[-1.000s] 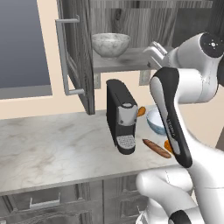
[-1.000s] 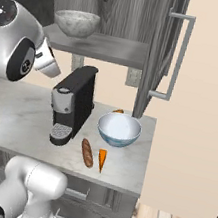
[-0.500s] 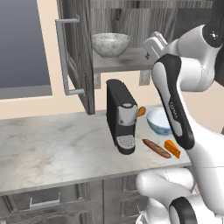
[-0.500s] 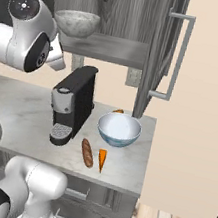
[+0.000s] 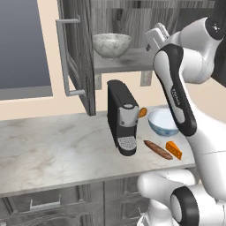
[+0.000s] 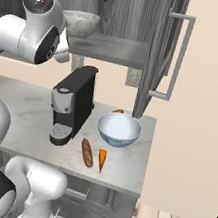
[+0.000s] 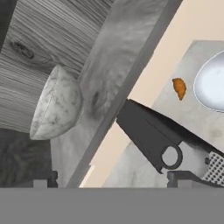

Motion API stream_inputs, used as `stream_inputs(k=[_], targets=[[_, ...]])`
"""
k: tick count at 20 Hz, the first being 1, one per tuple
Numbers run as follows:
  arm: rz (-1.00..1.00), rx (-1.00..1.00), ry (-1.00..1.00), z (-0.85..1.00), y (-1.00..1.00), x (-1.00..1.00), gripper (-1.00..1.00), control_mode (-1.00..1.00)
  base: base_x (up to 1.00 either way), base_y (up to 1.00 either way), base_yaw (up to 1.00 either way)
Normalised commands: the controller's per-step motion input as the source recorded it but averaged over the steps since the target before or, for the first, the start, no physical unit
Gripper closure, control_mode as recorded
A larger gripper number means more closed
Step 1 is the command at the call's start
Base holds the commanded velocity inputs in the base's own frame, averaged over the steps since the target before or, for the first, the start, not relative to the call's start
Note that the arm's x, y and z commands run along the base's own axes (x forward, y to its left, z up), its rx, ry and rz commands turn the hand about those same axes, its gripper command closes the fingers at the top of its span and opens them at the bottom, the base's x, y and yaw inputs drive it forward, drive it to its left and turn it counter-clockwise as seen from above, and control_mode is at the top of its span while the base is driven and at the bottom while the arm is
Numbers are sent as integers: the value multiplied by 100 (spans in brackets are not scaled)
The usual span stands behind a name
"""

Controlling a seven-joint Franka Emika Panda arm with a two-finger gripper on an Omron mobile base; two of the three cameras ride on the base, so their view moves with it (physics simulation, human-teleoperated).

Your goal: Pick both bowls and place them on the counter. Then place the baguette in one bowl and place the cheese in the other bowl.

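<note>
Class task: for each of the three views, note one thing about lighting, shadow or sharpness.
Left base view: soft shadow beside the coffee machine. Right base view: even light, glossy sheen inside the white bowl. Hand view: rolled sideways; marbled bowl sharp, no blur.

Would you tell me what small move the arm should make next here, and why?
Probably ease the open gripper forward toward the marbled bowl on the cabinet shelf. That bowl is not yet on the counter, while the blue-patterned bowl already stands there beside the baguette and cheese. In the hand view the marbled bowl lies ahead, untouched.
</note>
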Motion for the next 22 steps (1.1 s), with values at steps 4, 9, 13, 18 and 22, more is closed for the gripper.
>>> stream_inputs(k=[4,9,13,18,22], targets=[[-3,5,-3,3,3,34,-100,-100,0,0,0],[-5,7,-1,1,10,43,-100,-100,0,0,0],[-1,8,-3,10,10,41,-100,-100,0,0,0],[0,7,-1,4,4,40,-100,-100,0,0,0],[0,3,0,0,4,39,-100,-100,0,0,0]])
